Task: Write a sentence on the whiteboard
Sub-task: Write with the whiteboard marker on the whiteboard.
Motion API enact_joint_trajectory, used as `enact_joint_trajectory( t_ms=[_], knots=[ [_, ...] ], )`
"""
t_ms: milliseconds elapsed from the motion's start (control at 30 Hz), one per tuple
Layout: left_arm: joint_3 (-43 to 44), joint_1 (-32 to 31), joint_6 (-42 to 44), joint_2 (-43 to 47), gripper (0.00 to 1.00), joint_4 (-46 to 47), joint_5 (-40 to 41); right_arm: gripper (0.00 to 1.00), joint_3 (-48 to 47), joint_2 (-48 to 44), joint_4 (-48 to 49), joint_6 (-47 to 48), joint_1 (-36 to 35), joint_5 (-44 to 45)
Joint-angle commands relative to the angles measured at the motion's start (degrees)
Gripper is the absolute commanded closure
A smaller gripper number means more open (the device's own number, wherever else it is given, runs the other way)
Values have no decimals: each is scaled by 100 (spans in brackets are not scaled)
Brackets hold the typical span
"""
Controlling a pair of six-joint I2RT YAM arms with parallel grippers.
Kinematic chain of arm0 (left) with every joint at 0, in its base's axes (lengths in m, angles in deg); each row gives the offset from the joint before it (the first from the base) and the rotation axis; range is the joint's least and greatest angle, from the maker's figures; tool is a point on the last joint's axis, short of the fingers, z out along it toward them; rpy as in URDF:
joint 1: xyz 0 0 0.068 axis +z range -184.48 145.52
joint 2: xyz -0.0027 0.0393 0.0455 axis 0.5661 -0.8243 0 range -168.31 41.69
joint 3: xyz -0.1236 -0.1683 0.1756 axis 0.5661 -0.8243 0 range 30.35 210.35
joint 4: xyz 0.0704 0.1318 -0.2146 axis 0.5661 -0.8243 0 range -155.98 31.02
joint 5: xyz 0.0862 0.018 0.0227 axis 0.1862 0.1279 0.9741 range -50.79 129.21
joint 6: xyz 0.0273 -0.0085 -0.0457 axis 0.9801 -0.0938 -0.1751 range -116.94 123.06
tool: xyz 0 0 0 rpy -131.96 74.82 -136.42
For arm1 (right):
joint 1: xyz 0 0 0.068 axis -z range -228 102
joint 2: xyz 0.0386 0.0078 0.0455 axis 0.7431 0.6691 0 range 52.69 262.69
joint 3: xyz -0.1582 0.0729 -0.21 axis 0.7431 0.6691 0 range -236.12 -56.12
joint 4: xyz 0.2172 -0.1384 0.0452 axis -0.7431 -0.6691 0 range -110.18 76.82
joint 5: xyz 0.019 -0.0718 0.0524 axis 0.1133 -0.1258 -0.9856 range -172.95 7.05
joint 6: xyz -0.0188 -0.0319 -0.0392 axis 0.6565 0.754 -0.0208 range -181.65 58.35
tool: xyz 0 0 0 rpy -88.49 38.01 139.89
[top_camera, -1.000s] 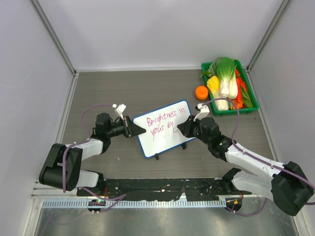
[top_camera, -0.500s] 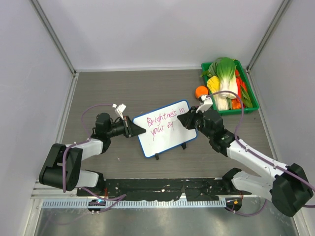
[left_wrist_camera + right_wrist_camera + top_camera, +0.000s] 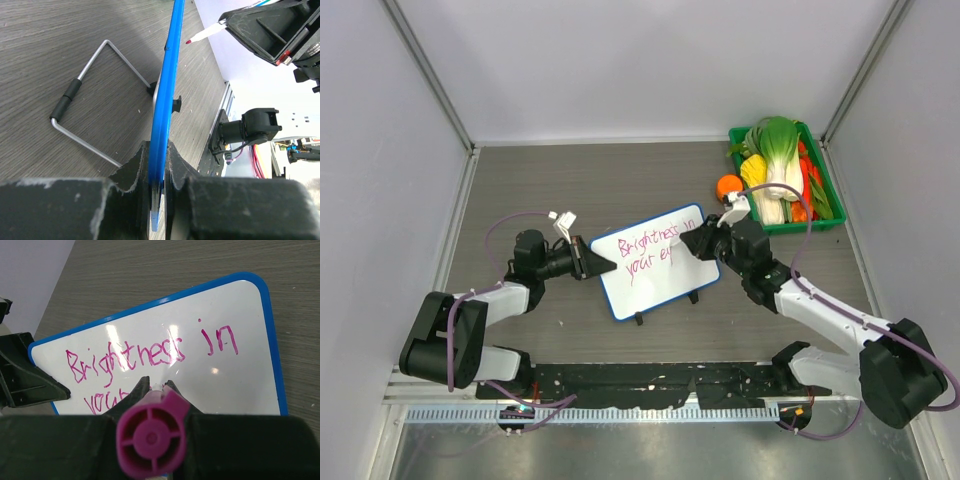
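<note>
Blue-framed whiteboard (image 3: 162,125) sits clamped edge-on between the left jaws.

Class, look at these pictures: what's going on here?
The left gripper clamps the whiteboard by its edge, steadying it. The right gripper holds a pink marker, tip close to the board face. The sentence reads "Brightness in your ey" so far, so the writing is unfinished.

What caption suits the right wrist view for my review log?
Right gripper poises a pink marker over the whiteboard, sentence begun "Brightness in", left gripper clamping its edge.
</note>
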Motion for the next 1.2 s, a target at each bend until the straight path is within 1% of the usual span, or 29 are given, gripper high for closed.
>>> enact_joint_trajectory(
  t_ms=[0,800,833,900,1167],
  knots=[
    [-12,-39,515,-97,100,-438,401,99,19,63,300,-33,17,-16],
    [-3,-30,515,-123,100,-438,392,100,230,11,194,73,17,196],
    [-3,-39,515,-115,100,-438,401,99,221,-7,177,81,17,413],
    [-3,-30,515,-123,100,-438,401,99,195,-16,133,90,17,538],
    [-12,-39,515,-106,100,-447,410,99,90,11,36,117,26,828]
  ],
)
